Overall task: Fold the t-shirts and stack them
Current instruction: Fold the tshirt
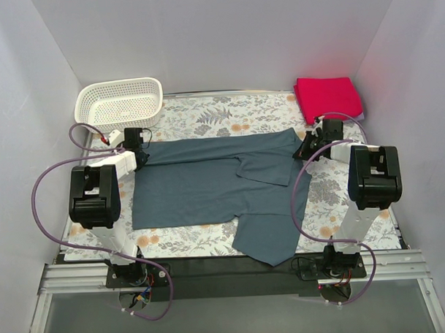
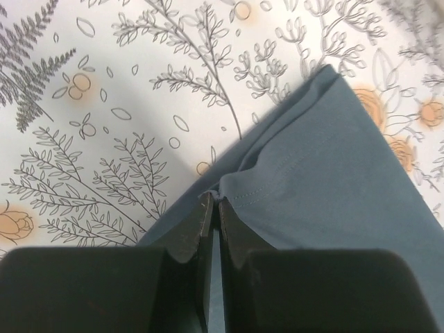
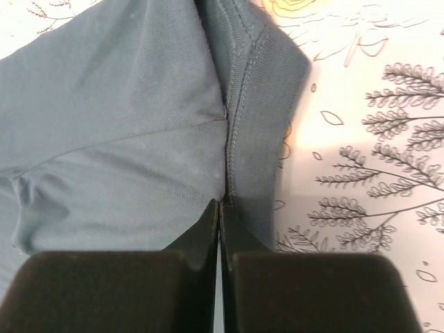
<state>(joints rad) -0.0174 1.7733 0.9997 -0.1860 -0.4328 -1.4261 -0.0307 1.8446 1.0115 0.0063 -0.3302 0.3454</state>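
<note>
- Cloth is held thinly on the left: the left end effector is clenched on the very edge of the blue shirt at its far-left corner. Only a sliver sits between the tips, so a lift may well pull it free.
- The right end effector is clamped on a stitched seam at the shirt's far-right corner. The cloth lies nearly flat there, and I cannot tell how many layers are caught; an extra layer would drag along and spoil the fold.
- If one arm rises or travels ahead of the other, the far edge would skew and the fold come out crooked.
- The shirt lies across the middle of the bench, one sleeve turned over the body and its near-right part reaching the near edge. That part could trail or slip off when pulled.
- The right arm's cable loops over the shirt's right side and might snag it.
- The red shirt, folded in the far-right corner, sits just beyond the right end effector; a wide swing could knock it.
</note>
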